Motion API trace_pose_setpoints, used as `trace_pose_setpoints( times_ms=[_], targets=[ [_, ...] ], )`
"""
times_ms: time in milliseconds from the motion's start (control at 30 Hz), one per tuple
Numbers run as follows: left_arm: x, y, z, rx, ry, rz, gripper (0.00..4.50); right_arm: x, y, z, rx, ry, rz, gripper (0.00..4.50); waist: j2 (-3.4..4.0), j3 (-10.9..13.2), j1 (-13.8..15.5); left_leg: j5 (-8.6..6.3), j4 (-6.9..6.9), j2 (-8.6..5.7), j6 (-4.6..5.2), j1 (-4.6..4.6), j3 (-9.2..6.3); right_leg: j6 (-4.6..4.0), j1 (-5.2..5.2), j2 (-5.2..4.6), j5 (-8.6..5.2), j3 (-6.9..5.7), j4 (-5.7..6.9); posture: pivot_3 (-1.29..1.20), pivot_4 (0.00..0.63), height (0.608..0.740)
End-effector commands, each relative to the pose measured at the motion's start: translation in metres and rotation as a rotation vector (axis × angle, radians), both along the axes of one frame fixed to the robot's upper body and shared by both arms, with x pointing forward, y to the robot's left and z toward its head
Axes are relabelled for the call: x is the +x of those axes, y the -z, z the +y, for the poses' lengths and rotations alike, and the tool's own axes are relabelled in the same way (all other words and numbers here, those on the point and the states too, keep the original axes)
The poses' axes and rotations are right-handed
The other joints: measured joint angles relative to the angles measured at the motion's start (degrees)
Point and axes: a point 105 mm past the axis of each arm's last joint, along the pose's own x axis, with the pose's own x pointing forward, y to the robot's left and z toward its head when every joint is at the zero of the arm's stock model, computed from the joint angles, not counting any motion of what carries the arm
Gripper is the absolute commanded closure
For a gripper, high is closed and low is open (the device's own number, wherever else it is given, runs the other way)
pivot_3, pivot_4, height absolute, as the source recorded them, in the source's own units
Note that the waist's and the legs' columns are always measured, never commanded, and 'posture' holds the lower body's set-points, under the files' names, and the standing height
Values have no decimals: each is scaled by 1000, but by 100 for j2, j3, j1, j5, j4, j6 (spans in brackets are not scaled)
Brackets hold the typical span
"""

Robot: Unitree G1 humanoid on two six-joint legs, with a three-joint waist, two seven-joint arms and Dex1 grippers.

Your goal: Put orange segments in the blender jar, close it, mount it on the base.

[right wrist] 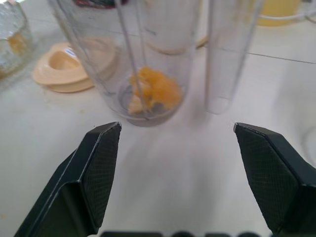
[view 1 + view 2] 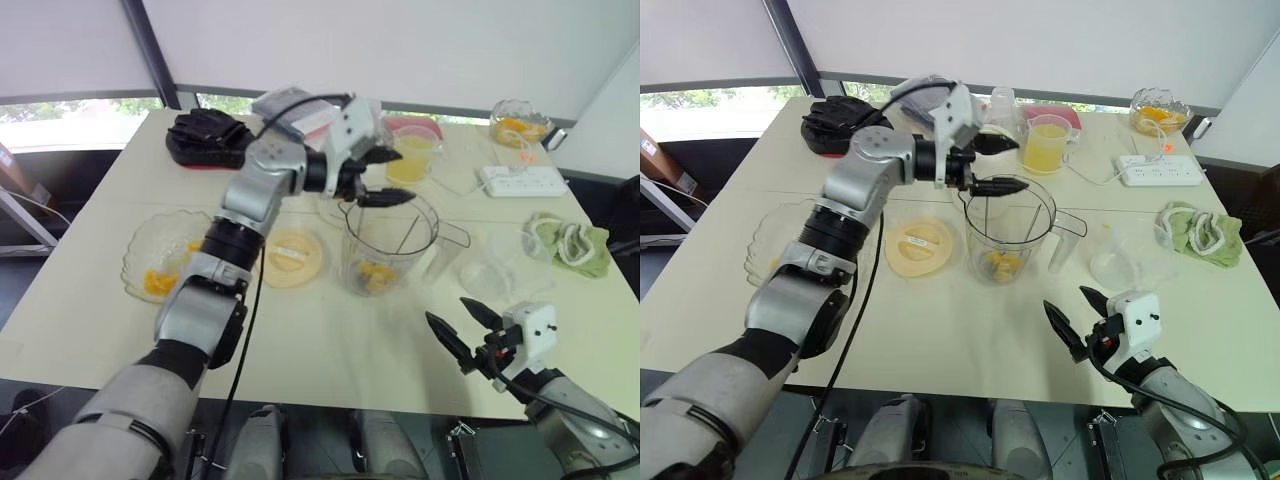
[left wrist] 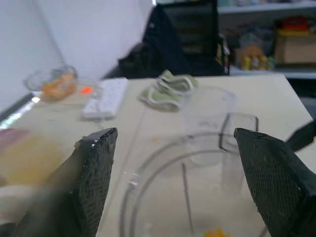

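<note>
Now both pincers are spread wide, the left one over the blender jar.

From the left eye we see the left gripper (image 2: 403, 176) hanging above the rim of the blender jar (image 2: 385, 250), jaws wide apart and empty. The jar stands upright and lidless on the table (image 2: 330, 350), with orange segments (image 2: 375, 275) at its bottom. Its cream lid (image 2: 293, 257) lies just beside it on the robot's left, and a glass bowl (image 2: 150, 260) holding more orange sits further left. The right gripper (image 2: 446, 310) hovers near the table's front edge, also wide open and holding nothing. The right eye gives us the same layout. From the left wrist we look between the black fingers (image 3: 96, 168) onto the jar's rim. From the right wrist we see the jar's lower part with the segments inside, apart from that gripper, and the lid beside the jar.
</note>
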Motion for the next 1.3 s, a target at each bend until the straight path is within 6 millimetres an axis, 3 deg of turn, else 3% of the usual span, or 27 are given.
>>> trace_pose_setpoints(
  times_ms=[33, 133, 233, 367, 533, 667, 767, 933, 1133, 1300],
  targets=[
    [-8, -16, 16, -85, -20, -9, 572, -2, -16, -7, -22, 8, -52, 642, 2, -1, -6, 0, 0, 1, 0, 0, 0, 0, 0, 0, 0, 0, 0, 0, 150, 740],
    [-12, -16, 24, -97, -41, -1, 572, -1, -19, -16, -25, 43, -60, 642, 2, -1, 5, 0, 0, 2, 0, 1, -1, 0, 0, -1, 0, 1, 1, 0, 150, 740],
    [-18, 6, 59, -40, -118, 31, 572, 2, -21, -31, -61, 133, -78, 642, 12, -7, -20, 0, 0, 4, 0, 4, 1, 0, 1, -4, 0, 3, 2, 0, 150, 740],
    [-47, 31, 86, 5, -112, 133, 572, 7, -23, -50, -86, 279, -113, 642, 16, -8, -32, 0, -12, 15, -1, 14, 4, -1, -1, 0, 0, 5, 8, 0, 150, 740],
    [-71, 51, 104, 22, -115, 213, 572, 5, -23, -59, -101, 353, -130, 642, 18, -8, 27, 3, -6, 16, -4, 9, 1, -24, 4, -16, -13, -1, 8, 0, 150, 740],
    [-98, 74, 120, 63, -100, 283, 572, 3, -22, -80, -110, 481, -156, 642, 22, -10, -20, 2, -6, 17, -4, 13, 14, -24, 6, -23, -13, 6, 0, 0, 150, 740],
    [-117, 77, 116, 52, -38, 326, 572, 0, -22, -96, -110, 566, -170, 642, 21, -10, -17, 3, -6, 20, -4, 13, 13, -26, 5, -21, -13, 6, 1, 0, 150, 740],
    [-131, 91, 101, 71, -11, 344, 572, 1, -20, -118, -60, 684, -185, 642, 27, -14, -6, 3, -5, 18, -4, 28, 16, -28, 20, -22, -13, 9, -1, 0, 150, 740],
    [-142, 112, 90, 130, -6, 348, 572, 9, -12, -127, -37, 744, -176, 642, 30, -14, -40, 3, -12, 19, -4, 50, 22, -30, 33, -18, -14, 17, -1, 0, 150, 740],
    [-138, 109, 86, 113, -33, 334, 572, 17, 5, -127, -30, 765, -136, 642, 30, -14, -39, 3, -14, 20, -4, 68, 21, -33, 50, -18, -16, 17, -5, 0, 150, 740]
  ],
)
